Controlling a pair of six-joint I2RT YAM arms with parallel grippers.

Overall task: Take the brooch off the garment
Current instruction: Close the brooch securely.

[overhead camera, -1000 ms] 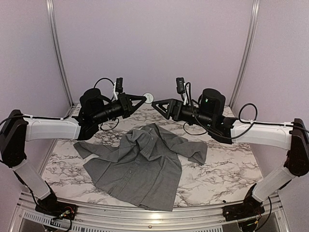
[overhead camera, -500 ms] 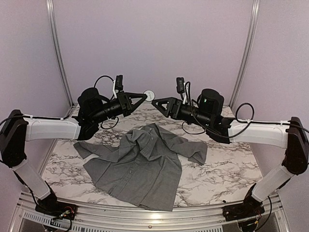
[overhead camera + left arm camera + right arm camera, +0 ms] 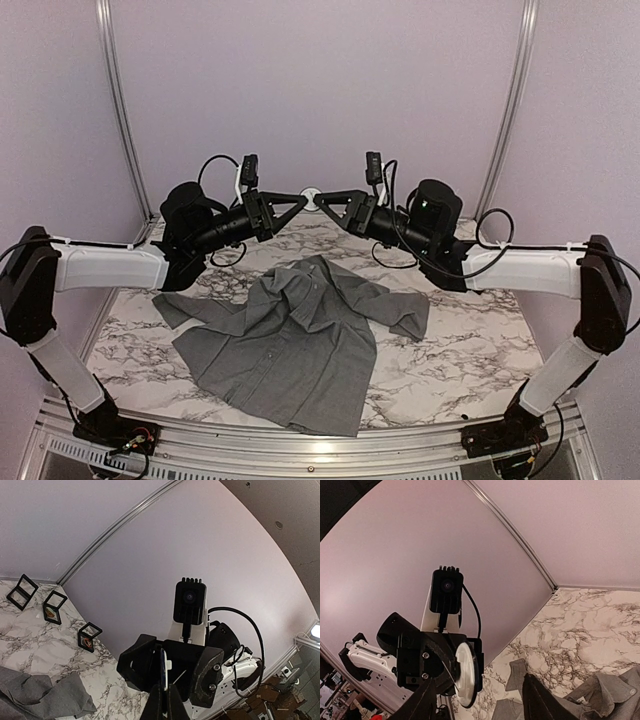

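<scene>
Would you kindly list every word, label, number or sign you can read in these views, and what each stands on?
None can be read.
The white brooch held in the left claw looks blank on the face that shows.
The small black frames on the table are too small to tell.

— What stands on the table?
— Three little black frames, in a row by the purple wall. In the left wrist view they sit off to the left of the left gripper, well apart from it.
— And the table?
— White, with grey lines like marble. It lies below that gripper.
</scene>
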